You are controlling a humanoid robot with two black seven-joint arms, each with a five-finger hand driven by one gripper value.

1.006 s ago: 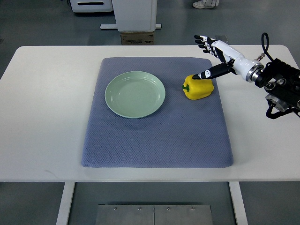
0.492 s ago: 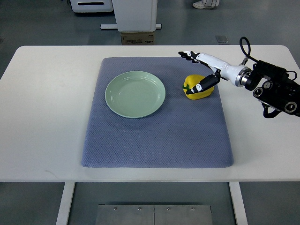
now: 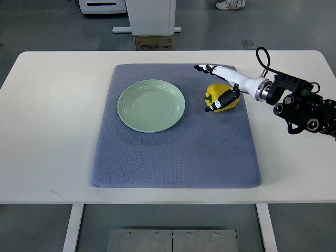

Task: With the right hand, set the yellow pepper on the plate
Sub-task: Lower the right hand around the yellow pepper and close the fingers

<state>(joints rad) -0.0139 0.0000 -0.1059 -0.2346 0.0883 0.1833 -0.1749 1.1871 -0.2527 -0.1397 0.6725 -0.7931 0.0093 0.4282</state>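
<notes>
since the earlier frame: my right hand (image 3: pixel 216 89) has slid leftward over the yellow pepper (image 3: pixel 221 97); it was already partly over the pepper then, and now brackets it.

item, right hand: fingers (image 3: pixel 203 68) stretched out past the pepper's far side, thumb (image 3: pixel 219 102) lying across its near face. spread wide, not clamped. whether any digit bears on the skin i cannot tell.

item, yellow pepper: on the grey mat (image 3: pixel 176 152), right of centre, green stem pointing left. well apart from the plate.

item, green plate (image 3: pixel 151 105): on the mat's left half.

item, left hand: not in view.

step in hand, by my judgement: reach done, grasp not yet made.

next move calls for: curling fingers and thumb together around the pepper until it is held, then lifting and carrying it leftward to the plate.
</notes>
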